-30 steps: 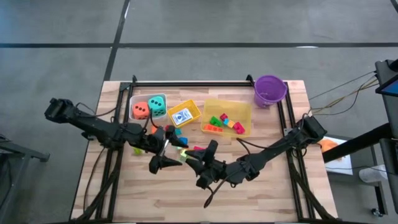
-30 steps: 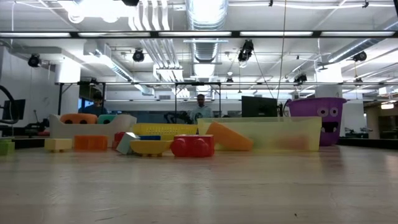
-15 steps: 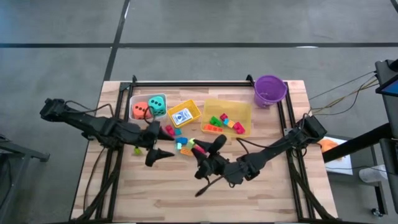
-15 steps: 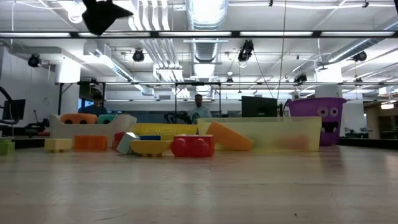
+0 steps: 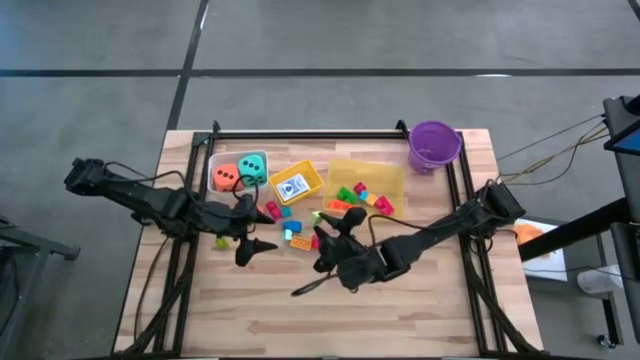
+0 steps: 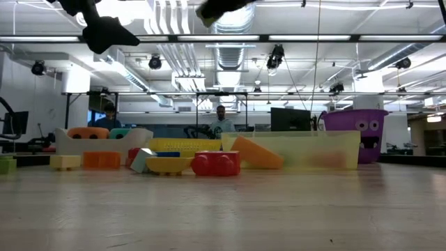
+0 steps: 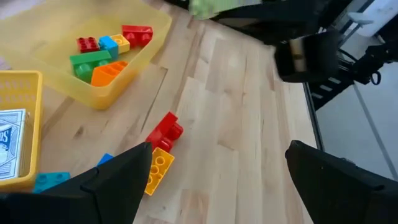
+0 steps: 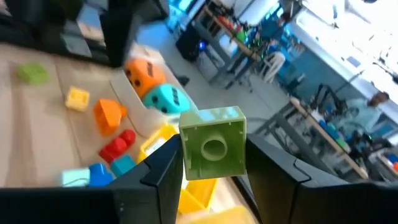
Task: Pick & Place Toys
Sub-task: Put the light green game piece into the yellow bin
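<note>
Right gripper (image 5: 322, 221): now nearer the table's far edge than half a second ago, just beside the near rim of the yellow bin (image 5: 392, 174); its fingers (image 8: 163, 168) are closed on a light green brick (image 8: 213, 150), whose hollow underside faces the wrist camera.
Left gripper (image 5: 258, 230): barely shifted since the earlier frame, hovering left of the loose bricks; its fingers (image 7: 118, 180) are spread wide with nothing between them.
Change in low view: a second dark arm part (image 6: 221, 7) now shows at the top edge beside the first one (image 6: 104, 29); the toys on the table lie as before.
Loose bricks: red brick (image 7: 164, 130) and yellow brick (image 7: 155, 169) lie touching on the bare wood near the table's middle; a teal brick (image 7: 51, 182) lies by the small yellow tray (image 7: 21, 107).
Yellow bin contents: green, orange, red, blue and yellow bricks (image 7: 103, 53) grouped inside.
Card box (image 5: 291, 187): in the small yellow tray, towards the far edge.
Dice: orange die (image 5: 226, 177) and teal die (image 5: 253, 167) side by side in the clear bin (image 5: 213, 160), near the far left corner.
Purple bucket (image 5: 434, 144): at the far right corner.
Only the right wrist view shows: the held brick clearly; the high view shows only a speck of green there.
The left wrist view shows close up: the individual bricks in the bin.
The low and right wrist views show: people (image 6: 223, 123) in the room beyond.
</note>
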